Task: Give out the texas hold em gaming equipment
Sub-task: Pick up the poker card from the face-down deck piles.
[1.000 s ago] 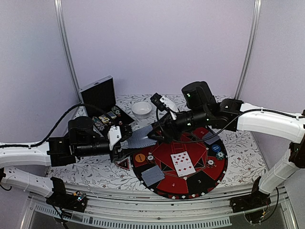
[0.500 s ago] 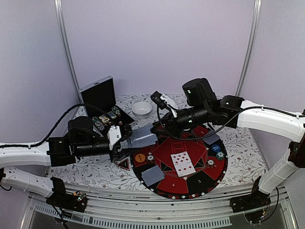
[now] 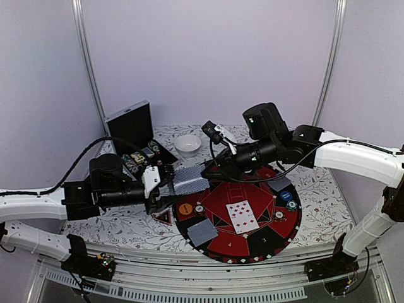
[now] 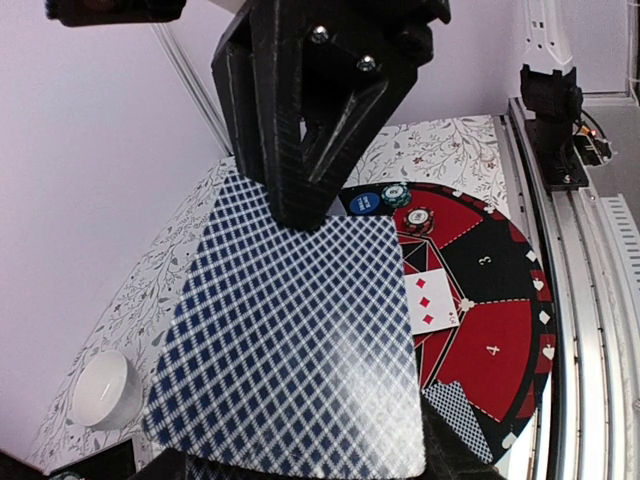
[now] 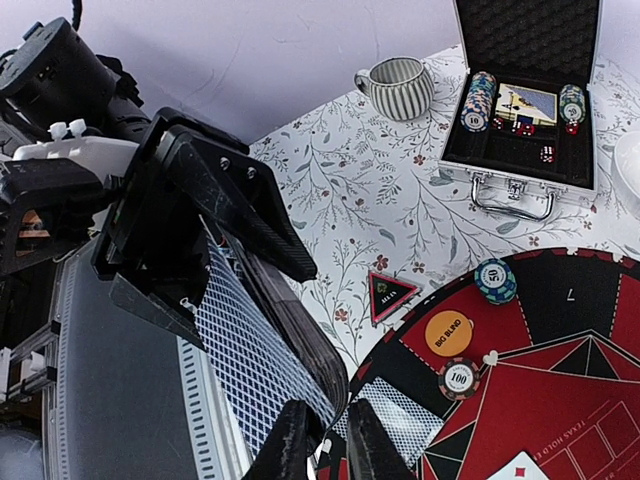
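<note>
The right gripper [image 3: 212,170] has just pinched nearly shut on the top card [image 4: 300,340] of the deck [image 3: 189,181]. The left gripper [image 3: 159,184], part-open, grips that deck beyond the mat's [image 3: 265,243] ten o'clock edge, so a deal looks ready.

The left arm stretches toward 3 o'clock, and the left gripper [image 3: 165,180] clamps the playing cards [image 3: 188,182]. The right arm reaches toward 9 o'clock, with the right gripper [image 3: 207,170] nearly closed at their edge.
</note>
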`<state>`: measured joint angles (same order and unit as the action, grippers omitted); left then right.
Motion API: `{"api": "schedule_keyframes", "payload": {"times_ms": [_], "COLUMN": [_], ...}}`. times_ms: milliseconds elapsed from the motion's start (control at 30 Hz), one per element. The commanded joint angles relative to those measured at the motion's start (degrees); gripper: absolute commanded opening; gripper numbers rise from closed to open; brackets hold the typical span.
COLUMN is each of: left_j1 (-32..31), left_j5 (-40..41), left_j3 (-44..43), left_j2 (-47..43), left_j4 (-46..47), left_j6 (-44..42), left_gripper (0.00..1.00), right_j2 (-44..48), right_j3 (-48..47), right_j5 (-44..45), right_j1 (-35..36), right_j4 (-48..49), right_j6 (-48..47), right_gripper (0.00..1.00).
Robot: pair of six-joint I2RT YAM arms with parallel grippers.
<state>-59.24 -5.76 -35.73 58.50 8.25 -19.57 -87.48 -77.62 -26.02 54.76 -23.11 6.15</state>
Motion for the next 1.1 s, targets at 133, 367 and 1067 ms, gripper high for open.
{"api": "schedule_keyframes", "payload": {"times_ms": [133,367,1067], "left_j1": [-0.6,-0.7,-0.7], "left_j5": [-0.6,-0.6,-0.6], "left_j3": [-0.8,-0.9,-0.6], "left_j2": [-0.8,-0.8,-0.9], "left_j4": [2.0,2.0,2.3], "left_j6": [-0.3,-0.3,-0.4], "left_gripper": [0.52,0.52,0.52], "right_j2": [-1.2,-2.6,0.0], "right_j3": [-1.4,-1.3,0.7], "right_j5": [-1.7,0.0,2.5], "right_j1": [-0.2,-0.2,-0.5], "right_j4": [0.3,1.7,1.9], "right_j6": [1.7,2.8,3.6], "right_gripper": [0.44,1.0,0.28]}}
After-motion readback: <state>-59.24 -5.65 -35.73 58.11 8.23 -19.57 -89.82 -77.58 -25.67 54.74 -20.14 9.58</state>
